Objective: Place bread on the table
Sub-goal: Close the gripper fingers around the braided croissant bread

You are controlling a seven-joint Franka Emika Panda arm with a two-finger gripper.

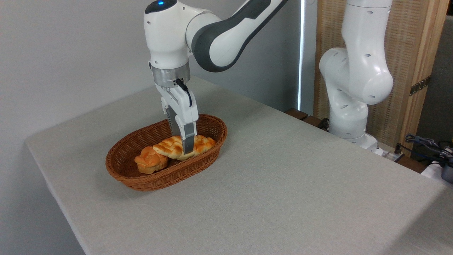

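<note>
A broad rectangular desk with rounded corners is covered in plain, matte grey-beige cloth. An oval brown wicker basket with a woven wall is set on its left part. Inside it, the long braided bread, glossy golden with browned ridges, is laid beside a small round knotted bun. The loaf's middle is straddled by the grey fingers.
</note>
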